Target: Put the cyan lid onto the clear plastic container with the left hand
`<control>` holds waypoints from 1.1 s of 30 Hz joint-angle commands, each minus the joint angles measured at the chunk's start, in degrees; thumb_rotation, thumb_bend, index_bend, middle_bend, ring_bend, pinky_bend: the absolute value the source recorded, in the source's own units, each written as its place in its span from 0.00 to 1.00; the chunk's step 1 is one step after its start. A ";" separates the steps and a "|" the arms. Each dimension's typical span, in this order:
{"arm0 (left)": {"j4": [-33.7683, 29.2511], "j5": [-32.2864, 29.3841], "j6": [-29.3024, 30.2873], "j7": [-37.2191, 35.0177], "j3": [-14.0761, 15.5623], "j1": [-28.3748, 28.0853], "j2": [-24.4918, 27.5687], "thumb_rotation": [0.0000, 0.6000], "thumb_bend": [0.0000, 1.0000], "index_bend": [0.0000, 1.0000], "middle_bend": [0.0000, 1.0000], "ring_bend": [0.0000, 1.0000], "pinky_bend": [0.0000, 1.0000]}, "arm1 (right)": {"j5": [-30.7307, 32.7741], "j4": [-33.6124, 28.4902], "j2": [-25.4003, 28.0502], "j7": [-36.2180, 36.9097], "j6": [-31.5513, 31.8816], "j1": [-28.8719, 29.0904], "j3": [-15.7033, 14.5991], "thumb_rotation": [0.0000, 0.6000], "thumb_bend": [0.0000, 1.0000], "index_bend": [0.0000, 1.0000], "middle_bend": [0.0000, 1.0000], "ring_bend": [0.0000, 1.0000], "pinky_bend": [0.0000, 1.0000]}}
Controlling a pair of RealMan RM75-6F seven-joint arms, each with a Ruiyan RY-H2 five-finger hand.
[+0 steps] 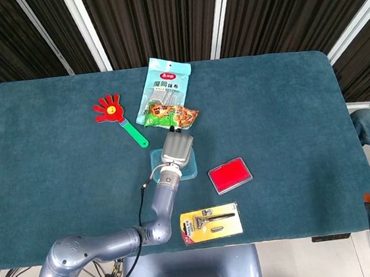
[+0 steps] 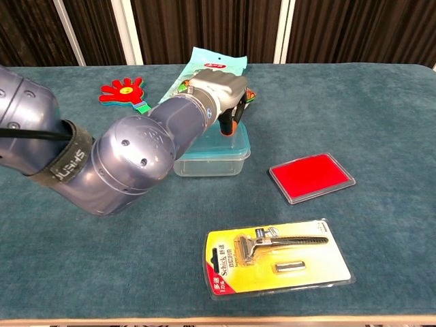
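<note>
The clear plastic container [image 2: 208,162] stands mid-table with the cyan lid [image 2: 238,140] lying flat on top of it. In the chest view my left hand [image 2: 221,92] hangs over the container's far edge. Its curled fingertips [image 2: 228,123] point down and touch the lid there. In the head view the left hand [image 1: 177,149] covers most of the container [image 1: 156,159], so only its corners show. How well the lid is seated under the hand is hidden. My right hand shows at the right edge of the head view.
A red flat case [image 2: 311,176] lies to the right of the container, and a yellow razor pack [image 2: 276,257] lies near the front edge. Behind the container lie snack bags [image 1: 162,94] and a red hand clapper [image 1: 111,111]. My left forearm [image 2: 129,157] crosses the table's left front.
</note>
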 commanded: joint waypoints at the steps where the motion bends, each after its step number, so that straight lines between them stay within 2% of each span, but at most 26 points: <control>1: 0.47 0.30 -0.09 0.08 -0.07 0.13 -0.27 1.00 0.51 0.61 0.53 0.27 0.19 | 0.15 -0.06 0.06 -0.09 -0.09 0.01 0.00 1.00 0.41 0.03 0.00 0.00 0.00; 17: 2.25 1.27 -1.57 0.80 -0.23 0.85 -1.53 1.00 0.51 0.61 0.53 0.27 0.19 | 0.24 -0.19 0.04 -0.53 0.21 -0.02 0.08 1.00 0.41 0.03 0.00 0.00 0.00; 20: 1.57 1.26 -1.28 1.36 -0.40 0.95 -1.44 1.00 0.51 0.61 0.53 0.28 0.19 | 1.50 -1.99 0.92 -2.00 -0.59 1.17 1.40 1.00 0.41 0.03 0.00 0.00 0.00; 25: -2.17 3.69 1.41 0.61 -1.24 1.19 0.07 1.00 0.51 0.61 0.53 0.27 0.19 | 1.41 -1.97 0.83 -1.91 -0.18 0.56 0.72 1.00 0.41 0.03 0.00 0.00 0.00; 33: -10.82 7.17 6.64 0.94 -0.84 3.02 3.31 1.00 0.51 0.61 0.53 0.27 0.19 | 0.41 -0.67 0.09 -1.12 0.44 0.12 0.14 1.00 0.41 0.03 0.00 0.00 0.00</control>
